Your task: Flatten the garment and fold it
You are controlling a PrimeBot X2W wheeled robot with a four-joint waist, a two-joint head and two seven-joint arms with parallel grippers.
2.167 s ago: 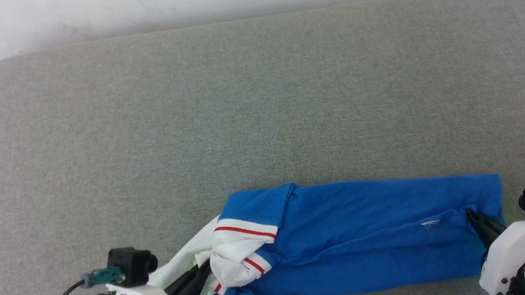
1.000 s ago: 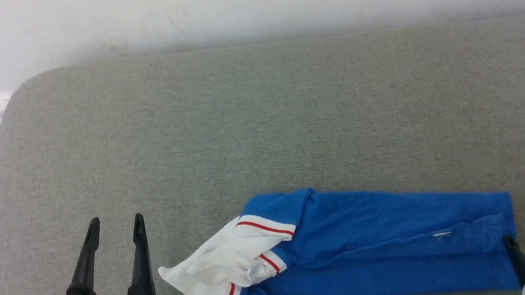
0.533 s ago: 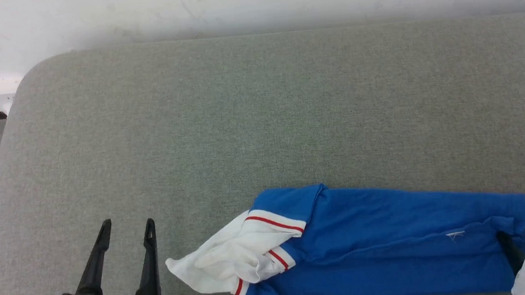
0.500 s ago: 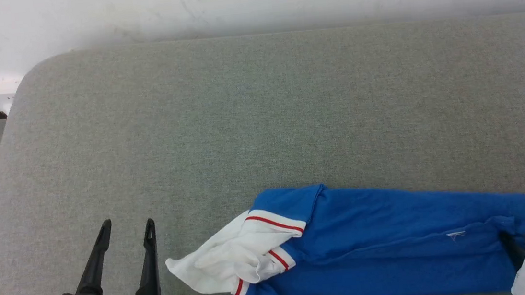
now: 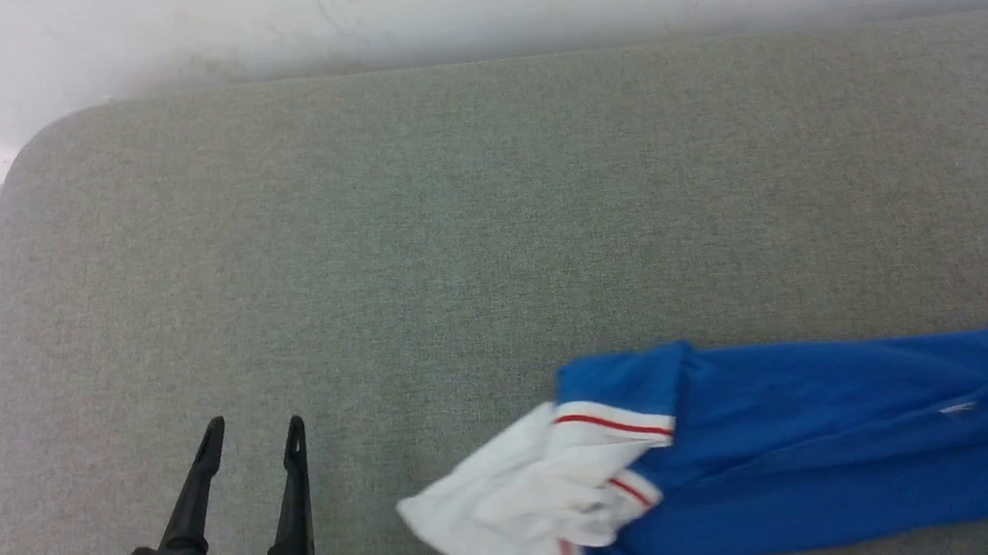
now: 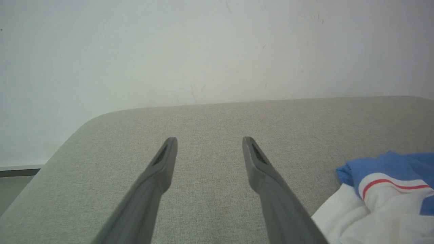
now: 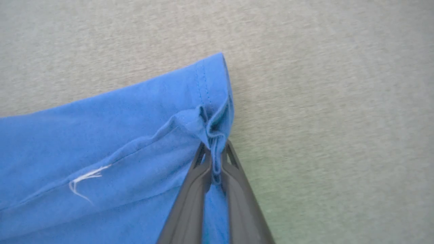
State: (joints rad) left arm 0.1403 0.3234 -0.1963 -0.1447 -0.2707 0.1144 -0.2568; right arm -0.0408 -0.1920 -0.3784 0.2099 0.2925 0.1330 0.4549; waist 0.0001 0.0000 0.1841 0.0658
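1. The garment (image 5: 818,437), blue, is folded lengthwise into a long band. It lies along the near edge of the grey bench (image 5: 453,227), on the right side, and runs past the head view's right edge.
2. Its left end is crumpled white sleeve cloth with thin red stripes, resting on the bench.
3. The right pincer (image 7: 215,149) is clamped on a puckered fold of hem at the garment's right end, with cloth pinched between the tips.
4. The left pincer (image 5: 255,421) has its fingers apart and holds nothing. It is over the bench, left of the white sleeve cloth and clear of it.
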